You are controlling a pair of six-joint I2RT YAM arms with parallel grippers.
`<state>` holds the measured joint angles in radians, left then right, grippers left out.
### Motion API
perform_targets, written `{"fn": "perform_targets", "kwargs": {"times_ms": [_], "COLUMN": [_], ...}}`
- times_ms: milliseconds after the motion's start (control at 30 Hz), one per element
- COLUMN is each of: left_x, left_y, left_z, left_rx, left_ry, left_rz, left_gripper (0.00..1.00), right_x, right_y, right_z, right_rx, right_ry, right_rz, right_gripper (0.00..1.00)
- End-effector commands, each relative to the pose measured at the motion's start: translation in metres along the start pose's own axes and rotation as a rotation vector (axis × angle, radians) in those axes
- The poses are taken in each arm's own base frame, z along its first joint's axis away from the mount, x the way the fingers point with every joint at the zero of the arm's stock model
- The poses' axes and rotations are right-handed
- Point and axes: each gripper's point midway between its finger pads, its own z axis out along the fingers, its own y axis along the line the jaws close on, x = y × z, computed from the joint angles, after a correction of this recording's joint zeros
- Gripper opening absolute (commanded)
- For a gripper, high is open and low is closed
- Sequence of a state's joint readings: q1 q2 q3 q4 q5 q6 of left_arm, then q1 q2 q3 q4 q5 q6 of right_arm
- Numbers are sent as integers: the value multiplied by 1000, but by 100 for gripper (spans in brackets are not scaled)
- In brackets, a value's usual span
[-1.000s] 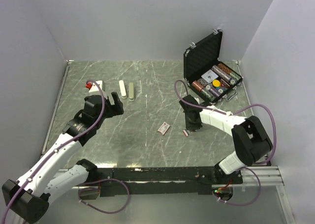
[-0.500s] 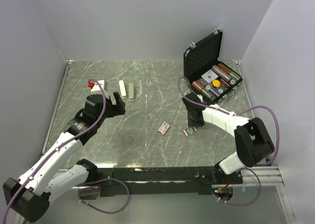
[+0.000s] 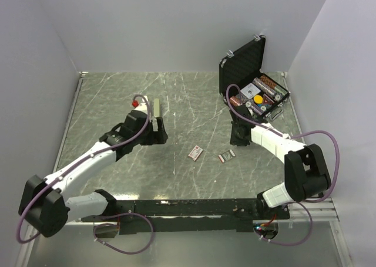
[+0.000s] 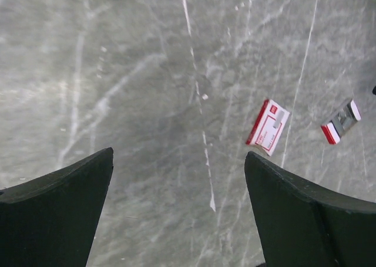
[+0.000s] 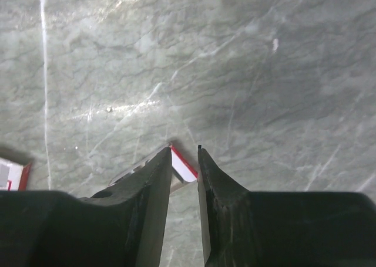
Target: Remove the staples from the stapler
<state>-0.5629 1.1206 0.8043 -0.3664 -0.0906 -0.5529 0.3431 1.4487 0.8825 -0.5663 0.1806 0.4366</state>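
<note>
Site: a grey-green marbled table (image 3: 194,97) enclosed by plain white walls.

Task item: no loose staples show. A small grey piece with red-and-white ends lies on the table right of centre, towards the near edge.

Right gripper (image 5: 184,152): it hangs over the far side of the grey piece. The fingers are parted by only a narrow slot and hold nothing. The red-edged piece shows through the gap.

Left gripper (image 4: 178,155): it is left of centre, fingers spread wide and empty, well apart from the staples.

A pale elongated bar (image 3: 157,107) lies just beyond the left arm and is partly hidden. It may be the stapler, but this is not confirmed.

Assessment: with no loose staples in view, I cannot tell how far the unloading has got. The next move depends on confirming that nothing remains in the stapler. If it is clear, both arms should draw back without brushing the grey piece.

Containers:
- The black hard-shell briefcase (image 3: 242,61) stands at the far right, open with its lid upright. It holds rows of striped poker chips, a yellow disc and a white card-like item.
- The pink-and-white flat box (image 3: 195,153) lies closed just left of the grey piece, not touching it. Its contents cannot be seen.
</note>
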Motion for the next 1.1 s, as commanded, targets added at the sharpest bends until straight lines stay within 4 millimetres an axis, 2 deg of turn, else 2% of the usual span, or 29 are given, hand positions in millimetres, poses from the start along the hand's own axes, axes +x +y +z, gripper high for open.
{"fn": "perform_targets", "kwargs": {"times_ms": [0, 167, 467, 833, 1067], "left_x": [-1, 11, 18, 22, 23], "left_y": [-30, -41, -55, -60, -59], "left_z": [11, 20, 25, 28, 28], "left_rx": [80, 100, 117, 123, 121], "left_ry": [16, 53, 70, 77, 76], "left_rz": [-42, -54, -44, -38, -31], "left_gripper": [97, 97, 97, 97, 97], "right_x": [-3, 5, 16, 25, 29], "right_y": [10, 9, 9, 6, 10], "right_z": [-3, 3, 9, 16, 19], "right_rx": [-84, -87, -96, -74, -95], "right_ry": [-39, -26, 8, 43, 66], "right_rz": [23, 12, 21, 28, 35], "right_gripper": [31, 30, 29, 27, 25]}}
